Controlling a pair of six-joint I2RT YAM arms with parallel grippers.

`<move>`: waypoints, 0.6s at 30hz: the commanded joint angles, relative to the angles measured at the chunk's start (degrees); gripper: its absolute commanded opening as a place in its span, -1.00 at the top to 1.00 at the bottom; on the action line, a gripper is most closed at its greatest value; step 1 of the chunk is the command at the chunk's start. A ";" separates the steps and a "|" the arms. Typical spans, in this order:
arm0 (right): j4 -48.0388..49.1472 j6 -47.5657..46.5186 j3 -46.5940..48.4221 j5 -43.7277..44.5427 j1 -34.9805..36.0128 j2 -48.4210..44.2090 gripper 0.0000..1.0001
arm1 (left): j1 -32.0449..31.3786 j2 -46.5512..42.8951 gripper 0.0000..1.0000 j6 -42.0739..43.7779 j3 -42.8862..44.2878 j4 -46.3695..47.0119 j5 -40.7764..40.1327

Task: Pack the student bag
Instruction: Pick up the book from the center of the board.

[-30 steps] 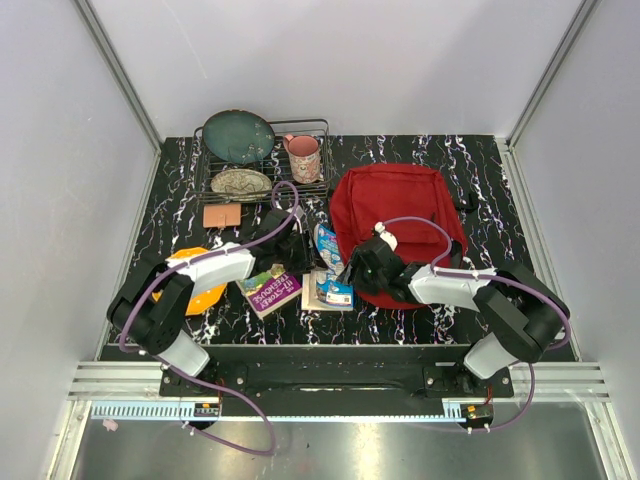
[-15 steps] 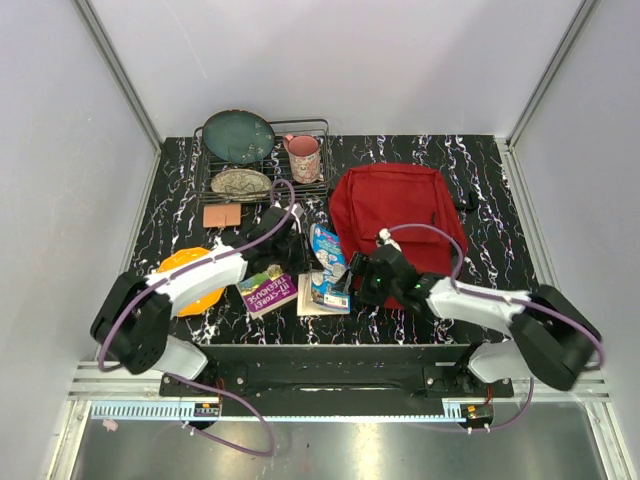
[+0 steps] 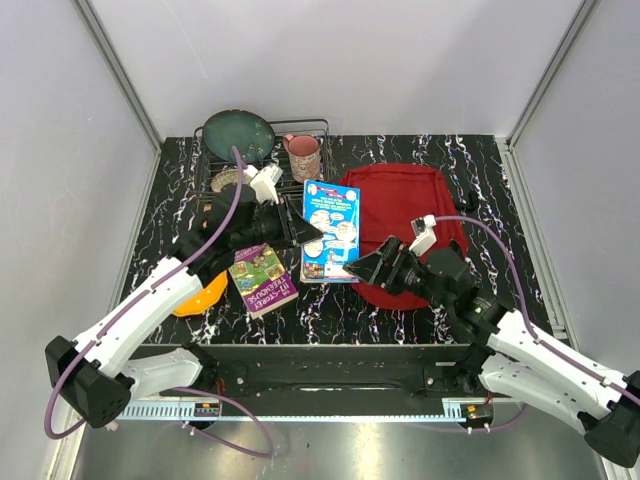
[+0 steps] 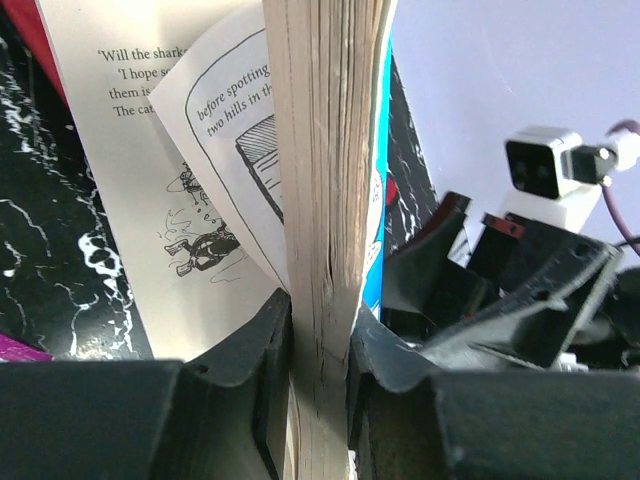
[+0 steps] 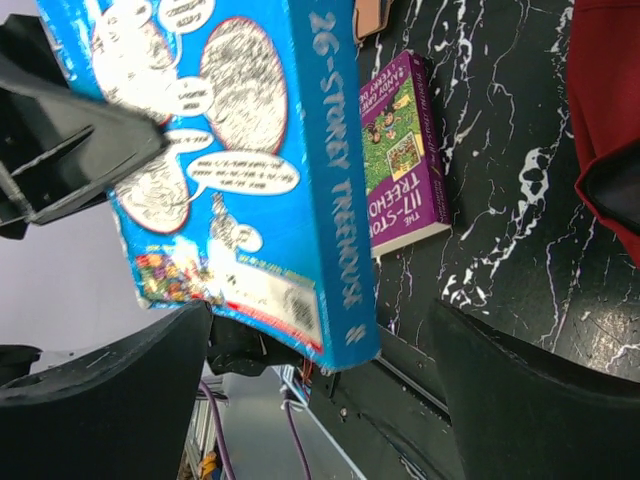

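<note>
The student bag (image 3: pixel 415 205), a dark-red backpack, lies flat on the right half of the table; its edge shows in the right wrist view (image 5: pixel 610 110). My left gripper (image 3: pixel 305 232) is shut on the page edge of a blue "26-Storey Treehouse" book (image 3: pixel 330 228) and holds it above the table, left of the bag. The left wrist view shows the jaws clamped on the page block (image 4: pixel 322 200). My right gripper (image 3: pixel 360 268) is open, its fingers spread wide around the book's lower corner (image 5: pixel 340 330) without touching it.
A purple book (image 3: pixel 262 280) lies on the table below the left arm, also in the right wrist view (image 5: pixel 405 150). An orange plate (image 3: pixel 205 297) sits at the left. A wire rack (image 3: pixel 315 185) at the back holds a green plate (image 3: pixel 238 135) and pink mug (image 3: pixel 304 157).
My left gripper has lifted the blue book off the table and raised it. My right gripper has come off the bag's front and risen beside the book.
</note>
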 commanded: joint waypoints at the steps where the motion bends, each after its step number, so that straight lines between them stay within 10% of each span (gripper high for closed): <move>1: -0.80 -0.80 3.04 2.05 0.26 0.42 -0.89 | 0.20 -2.33 1.00 -0.02 2.40 3.34 7.57; 14: 7.37 -3.53 5.07 1.45 0.26 4.72 -0.93 | 0.11 -2.33 1.00 -3.35 -3.57 15.99 21.71; 18: 14.13 -1.77 3.05 -1.36 0.08 5.17 -0.59 | 0.11 -2.77 1.00 -3.54 -4.81 17.67 22.52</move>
